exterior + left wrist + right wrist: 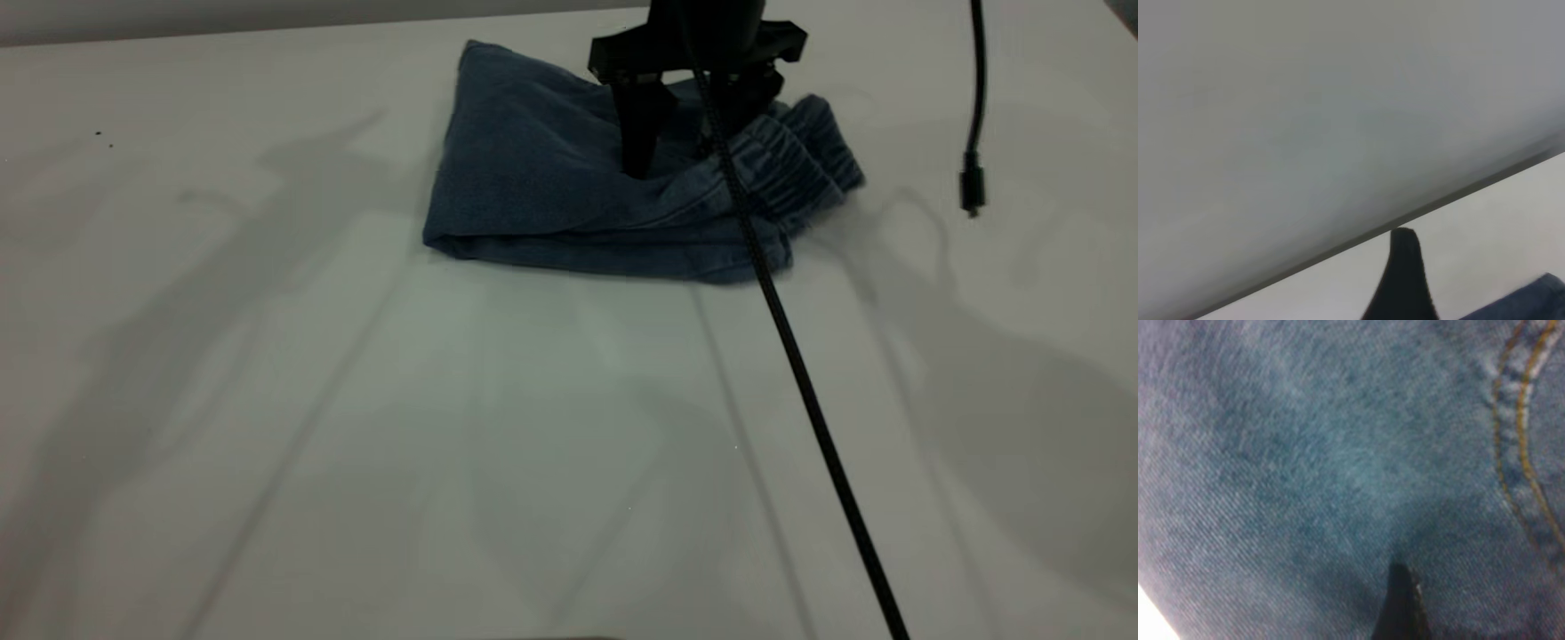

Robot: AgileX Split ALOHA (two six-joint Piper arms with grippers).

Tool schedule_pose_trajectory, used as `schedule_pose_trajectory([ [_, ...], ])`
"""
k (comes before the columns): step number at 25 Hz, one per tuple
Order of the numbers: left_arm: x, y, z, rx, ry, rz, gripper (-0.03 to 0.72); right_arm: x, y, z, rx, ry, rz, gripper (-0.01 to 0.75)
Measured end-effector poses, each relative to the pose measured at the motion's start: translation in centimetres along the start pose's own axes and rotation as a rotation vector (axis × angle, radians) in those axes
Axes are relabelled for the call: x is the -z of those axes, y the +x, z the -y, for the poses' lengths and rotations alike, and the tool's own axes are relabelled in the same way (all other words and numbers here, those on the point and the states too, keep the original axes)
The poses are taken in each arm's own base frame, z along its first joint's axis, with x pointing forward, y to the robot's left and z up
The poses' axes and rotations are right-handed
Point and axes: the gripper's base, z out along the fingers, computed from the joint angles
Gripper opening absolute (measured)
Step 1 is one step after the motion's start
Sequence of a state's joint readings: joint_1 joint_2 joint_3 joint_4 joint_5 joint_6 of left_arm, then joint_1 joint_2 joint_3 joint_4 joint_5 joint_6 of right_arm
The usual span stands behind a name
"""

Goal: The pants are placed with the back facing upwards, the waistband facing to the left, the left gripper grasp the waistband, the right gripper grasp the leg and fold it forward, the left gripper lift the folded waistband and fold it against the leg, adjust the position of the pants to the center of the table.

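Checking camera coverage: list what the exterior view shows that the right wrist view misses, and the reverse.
Only the exterior view shows the whole folded pants, the gathered waistband, the table around them, a dangling cable, and the gripper pressing down on the fold. Only the right wrist view shows orange seam stitching close up. Both show blue denim and a dark finger.

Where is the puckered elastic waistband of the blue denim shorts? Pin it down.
In the exterior view the waistband forms the right end of the folded pants, at the far middle of the table, just right of the black gripper pressing down on the denim.
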State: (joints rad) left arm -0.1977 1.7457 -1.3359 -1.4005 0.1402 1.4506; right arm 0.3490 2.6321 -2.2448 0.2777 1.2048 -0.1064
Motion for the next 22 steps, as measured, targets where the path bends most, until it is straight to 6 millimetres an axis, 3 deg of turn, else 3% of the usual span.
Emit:
schedule_pose_trajectory([
  [5,0.0,0.0,0.0,-0.012,0.0,0.0,0.521,-0.4,0.9,0.1,-0.019,-0.002,-0.04,0.474],
  [9,0.3,-0.3,0.0,-0.038,-0.002,0.009,0.521,2.7,0.6,-0.6,0.002,0.015,0.007,0.474],
  [12,1.8,-1.7,0.3,-0.059,0.018,0.049,0.521,7.8,0.5,-1.7,0.036,0.037,0.1,0.474],
  [16,5.9,-4.8,1.6,-0.132,0.103,0.129,0.521,17.0,1.5,-4.1,0.128,0.058,0.272,0.474],
  [19,9.2,-6.2,2.6,-0.189,0.171,0.127,0.521,24.4,3.6,-6.0,0.185,0.075,0.415,0.474],
  [22,12.0,-6.3,3.2,-0.223,0.216,0.025,0.521,30.4,6.5,-7.4,0.215,0.107,0.535,0.474],
])
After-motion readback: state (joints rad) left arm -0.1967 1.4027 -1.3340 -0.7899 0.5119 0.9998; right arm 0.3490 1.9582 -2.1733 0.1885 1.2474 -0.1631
